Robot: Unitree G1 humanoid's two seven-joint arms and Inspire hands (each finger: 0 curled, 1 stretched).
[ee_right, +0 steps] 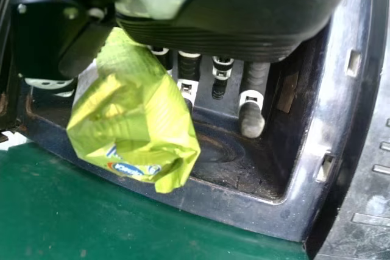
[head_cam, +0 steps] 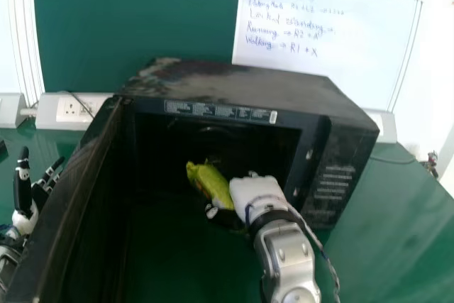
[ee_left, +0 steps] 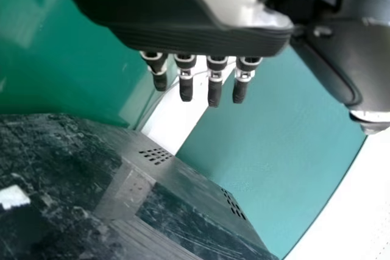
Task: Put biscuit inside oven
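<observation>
The left hand (head_cam: 25, 221) holds its fingers loosely straight beyond the open door (head_cam: 62, 196), while the green biscuit packet (head_cam: 207, 181), partly hiding the fingers gripping it, sits in the right hand (head_cam: 257, 193) before the dim-mouthed oven (head_cam: 241, 89).

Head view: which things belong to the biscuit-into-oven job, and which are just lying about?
Job:
- green biscuit packet, held at the oven opening
- black oven
- oven door, open
- right hand, gripping the packet

Not job:
- socket box
- whiteboard with handwriting
- left hand, idle
</observation>
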